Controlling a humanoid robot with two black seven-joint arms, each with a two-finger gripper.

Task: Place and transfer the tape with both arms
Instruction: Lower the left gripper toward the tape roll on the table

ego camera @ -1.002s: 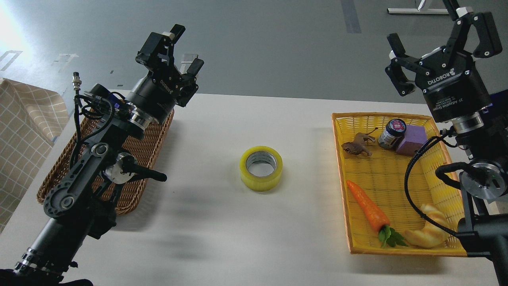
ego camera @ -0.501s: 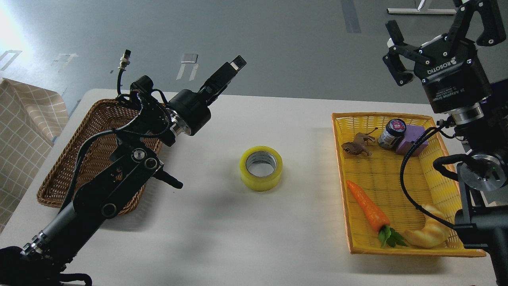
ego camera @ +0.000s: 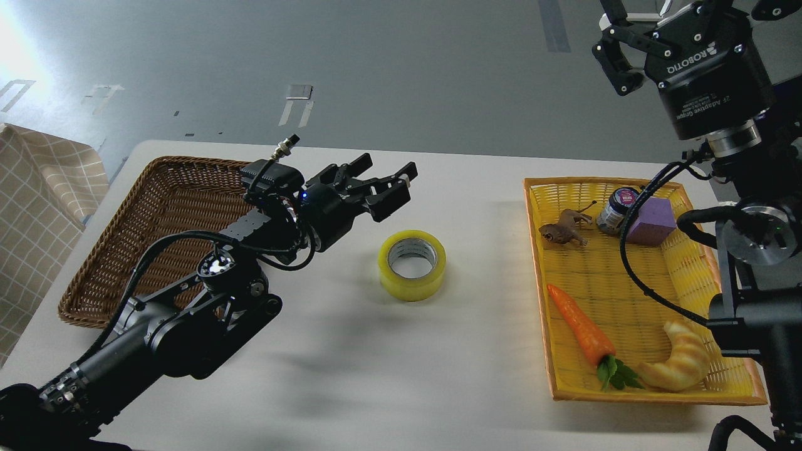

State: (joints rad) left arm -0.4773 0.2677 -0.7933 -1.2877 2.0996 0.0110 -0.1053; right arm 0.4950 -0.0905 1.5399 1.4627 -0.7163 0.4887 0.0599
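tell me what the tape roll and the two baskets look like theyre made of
Tape roll: glossy translucent yellow plastic film wound on a grey-white core, likely cardboard; the sides shine.
Brown basket: woven wicker or rattan by its ribbed weave and matte finish, though it could be an imitation.
Yellow basket: same woven pattern, but the uniform bright colour suggests plastic or dyed wicker.

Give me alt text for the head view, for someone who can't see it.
A roll of yellow tape lies flat on a white table, with the open left gripper reaching toward it, apart from it. The right gripper is raised at the upper right, above a yellow basket holding a carrot, a croissant and other items; a brown wicker basket lies at the left.
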